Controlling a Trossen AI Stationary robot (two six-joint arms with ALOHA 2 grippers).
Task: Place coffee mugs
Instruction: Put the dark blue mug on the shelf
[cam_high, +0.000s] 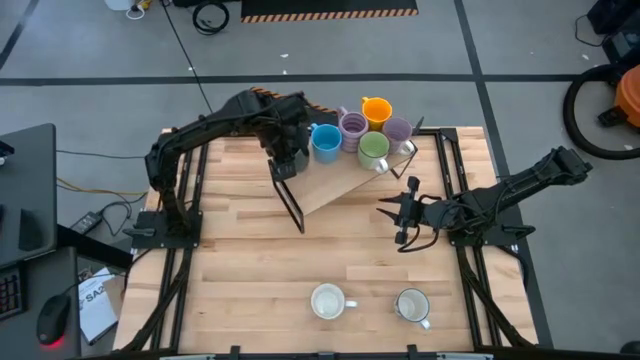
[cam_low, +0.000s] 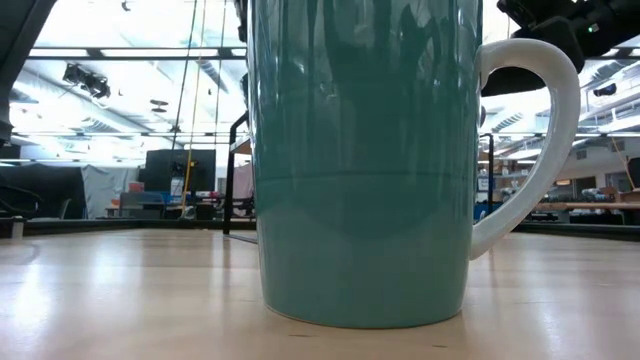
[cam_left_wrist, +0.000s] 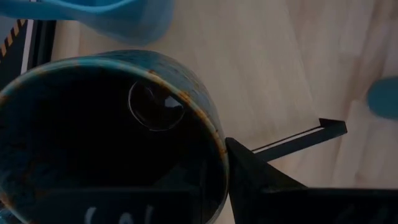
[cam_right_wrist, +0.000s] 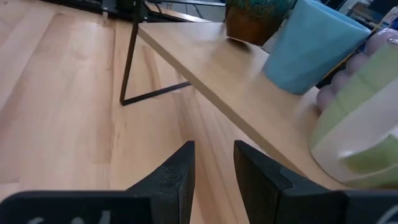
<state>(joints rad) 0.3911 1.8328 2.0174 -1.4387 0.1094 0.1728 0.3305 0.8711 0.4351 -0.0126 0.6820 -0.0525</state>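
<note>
The left gripper hangs over the near end of a raised light-wood shelf board on black wire legs, directly above a dark brown glazed ceramic mug with a teal-speckled rim. In the left wrist view the mug stands upright with its mouth facing the camera; the fingers clasp it by the rim.

Just beside that gripper, along the shelf, stand a blue ceramic mug, a purple mug, an orange mug, a second, paler purple mug and a light green mug, all upright and packed close together.

The right gripper hovers low over the butcher-block table, pointing toward the shelf, fingers slightly parted and holding nothing.

Well apart from both, near the table's front edge, two white-rimmed mugs stand upright, handles pointing right.
</note>
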